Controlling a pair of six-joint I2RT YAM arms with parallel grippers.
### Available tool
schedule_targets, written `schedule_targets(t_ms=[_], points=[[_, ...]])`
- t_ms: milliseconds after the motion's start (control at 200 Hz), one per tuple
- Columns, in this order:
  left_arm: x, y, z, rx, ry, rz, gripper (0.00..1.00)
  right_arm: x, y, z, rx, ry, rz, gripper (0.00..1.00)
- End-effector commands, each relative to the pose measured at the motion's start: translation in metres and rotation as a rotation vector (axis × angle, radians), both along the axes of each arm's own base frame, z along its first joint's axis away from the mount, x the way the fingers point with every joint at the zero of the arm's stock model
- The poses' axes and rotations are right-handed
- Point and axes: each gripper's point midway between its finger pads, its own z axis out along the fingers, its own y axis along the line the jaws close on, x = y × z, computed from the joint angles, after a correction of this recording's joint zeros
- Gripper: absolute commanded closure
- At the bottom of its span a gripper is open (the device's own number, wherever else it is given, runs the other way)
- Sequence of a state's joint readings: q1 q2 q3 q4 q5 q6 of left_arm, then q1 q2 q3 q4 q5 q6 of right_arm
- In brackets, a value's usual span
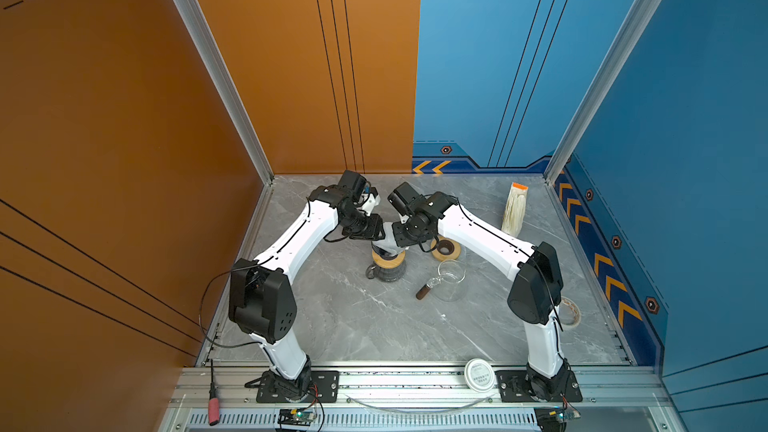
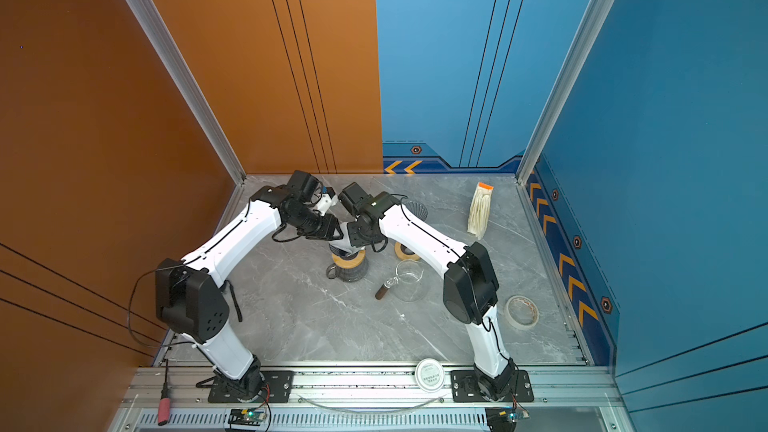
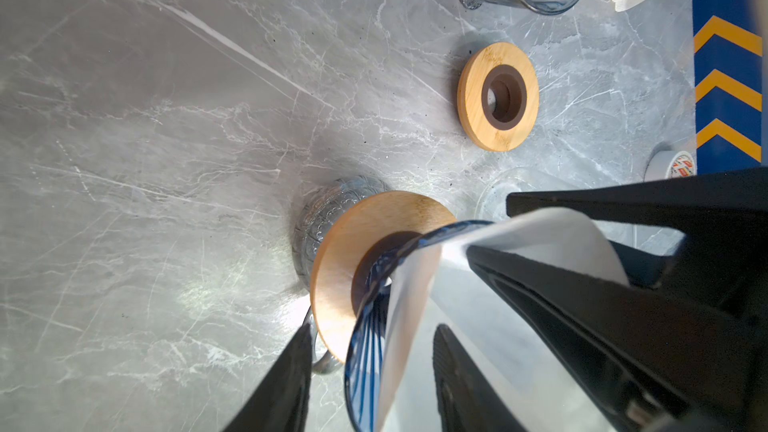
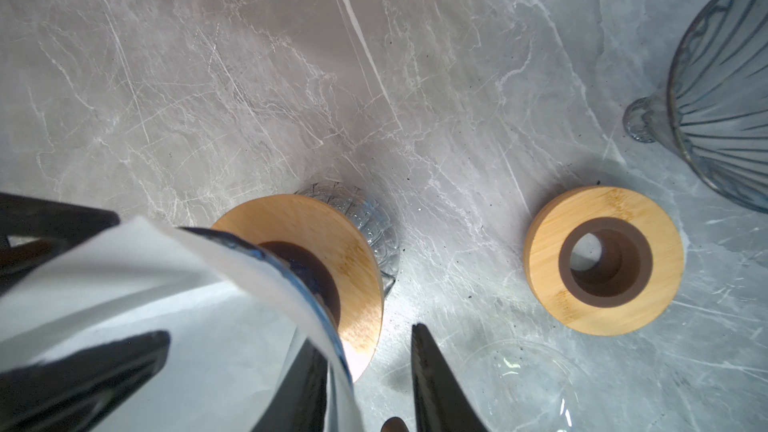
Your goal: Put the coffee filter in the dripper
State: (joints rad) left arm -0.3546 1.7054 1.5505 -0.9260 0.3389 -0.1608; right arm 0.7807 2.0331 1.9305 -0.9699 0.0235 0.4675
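Note:
The dripper (image 3: 365, 347) is a blue ribbed glass cone seated in a wooden collar (image 3: 353, 251) on a glass carafe (image 1: 388, 272) mid-table. The white paper coffee filter (image 3: 540, 230) sits inside the cone, its upper edge standing above the rim (image 4: 104, 268). My left gripper (image 3: 374, 328) is open and straddles the rim and filter edge on one side, with gaps to both fingers. My right gripper (image 4: 370, 347) is open on the opposite side, one finger inside the filter and the other outside the glass, apart from it.
A second glass dripper (image 4: 715, 118) and a loose wooden ring (image 4: 602, 259) lie just beyond the carafe. A clear glass server (image 1: 451, 280) sits nearer the front, a filter pack (image 1: 514, 209) at the back right, a tape roll (image 2: 521, 311) at the right edge.

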Motion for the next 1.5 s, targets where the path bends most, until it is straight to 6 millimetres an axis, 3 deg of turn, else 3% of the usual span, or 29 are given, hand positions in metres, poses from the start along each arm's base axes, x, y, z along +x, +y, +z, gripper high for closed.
schedule_targets(t_ms=[0,260,856,1177,1492], points=[[-0.005,0.008,0.003,0.018,0.000,0.008,0.52,-0.006,-0.007,-0.008,-0.056,0.019,0.011,0.68],[-0.011,0.016,-0.017,0.059,0.042,0.014,0.56,-0.006,-0.007,-0.010,-0.061,0.020,0.015,0.69],[-0.009,0.021,-0.035,0.091,0.073,0.012,0.63,-0.007,-0.004,-0.020,-0.061,0.049,0.021,0.71],[-0.008,0.020,-0.029,0.083,0.059,0.015,0.63,-0.008,-0.001,-0.016,-0.033,0.059,0.026,0.71],[0.001,0.016,-0.010,0.057,0.003,0.033,0.60,-0.004,0.003,0.016,0.084,0.034,0.008,0.68]])
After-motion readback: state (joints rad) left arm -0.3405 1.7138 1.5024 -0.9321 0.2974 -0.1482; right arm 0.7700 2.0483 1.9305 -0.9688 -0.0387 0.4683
